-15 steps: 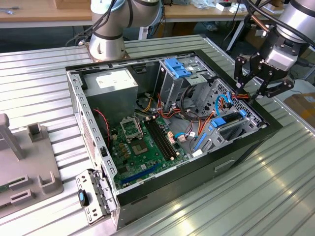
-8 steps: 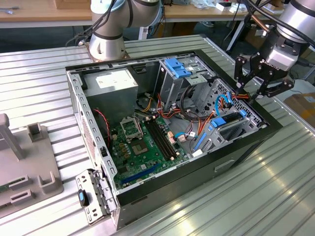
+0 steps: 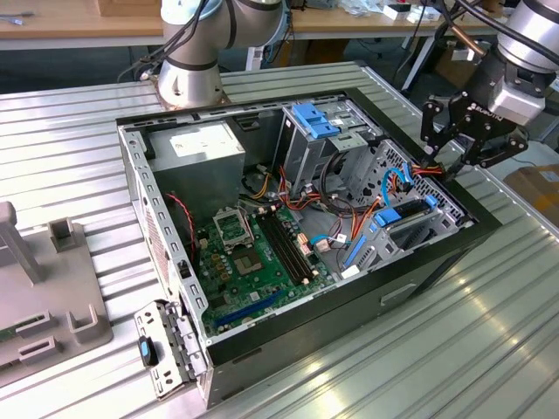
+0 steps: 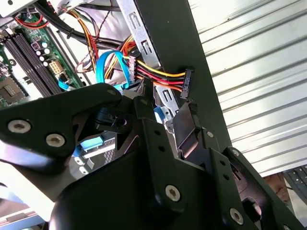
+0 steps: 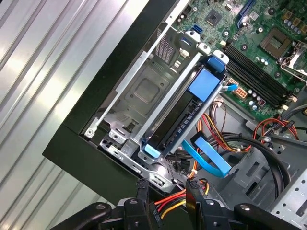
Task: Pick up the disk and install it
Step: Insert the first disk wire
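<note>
A black two-fingered gripper (image 3: 450,157) hovers over the open black computer case (image 3: 288,327) at its two o'clock rim in the exterior view. Its fingers (image 5: 192,196) are spread and empty, either side of a red-and-yellow power cable (image 4: 158,76). The dark, blue-framed disk (image 5: 180,129) lies in its silver metal bay (image 5: 144,91), apparently seated for cabling.

**Black case, green board, blue fittings**

The case (image 3: 288,336) is black outside and bare grey metal within, on a silver ribbed surface (image 3: 419,367). The board (image 3: 253,262) is green with black slots. In the exterior view, a light-blue bracket (image 3: 316,120) sits at twelve o'clock in the case, and a grey box (image 3: 196,144) with a white label at ten. The disk (image 5: 184,122) shows a dark edge in a blue frame. Wires (image 4: 158,76) run red, orange and yellow to a black plug (image 4: 187,81). A ribbon (image 5: 206,155) is blue. The claw (image 3: 447,157) is black.
</note>
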`<state>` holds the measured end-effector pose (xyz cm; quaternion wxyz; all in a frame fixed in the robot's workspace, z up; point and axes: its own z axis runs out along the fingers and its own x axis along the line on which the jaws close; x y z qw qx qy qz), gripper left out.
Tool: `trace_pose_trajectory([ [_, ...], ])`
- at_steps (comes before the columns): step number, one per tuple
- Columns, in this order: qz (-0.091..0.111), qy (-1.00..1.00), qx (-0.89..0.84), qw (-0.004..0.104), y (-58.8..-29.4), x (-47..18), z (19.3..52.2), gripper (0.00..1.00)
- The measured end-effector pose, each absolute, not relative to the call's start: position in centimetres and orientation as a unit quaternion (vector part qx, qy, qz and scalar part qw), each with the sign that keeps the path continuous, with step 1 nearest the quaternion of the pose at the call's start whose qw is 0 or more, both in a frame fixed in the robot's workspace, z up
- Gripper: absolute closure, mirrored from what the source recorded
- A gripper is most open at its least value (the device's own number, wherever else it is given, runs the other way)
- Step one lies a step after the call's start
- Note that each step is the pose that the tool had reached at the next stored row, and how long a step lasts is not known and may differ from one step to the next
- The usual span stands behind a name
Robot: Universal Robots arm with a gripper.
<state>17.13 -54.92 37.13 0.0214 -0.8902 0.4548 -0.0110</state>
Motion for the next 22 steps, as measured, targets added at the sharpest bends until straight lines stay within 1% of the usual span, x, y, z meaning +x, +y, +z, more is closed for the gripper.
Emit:
trace_pose_trajectory([
  [22, -0.010, 0.426, -0.904, 0.021, -54.9, 18.6, 37.0, 0.56],
])
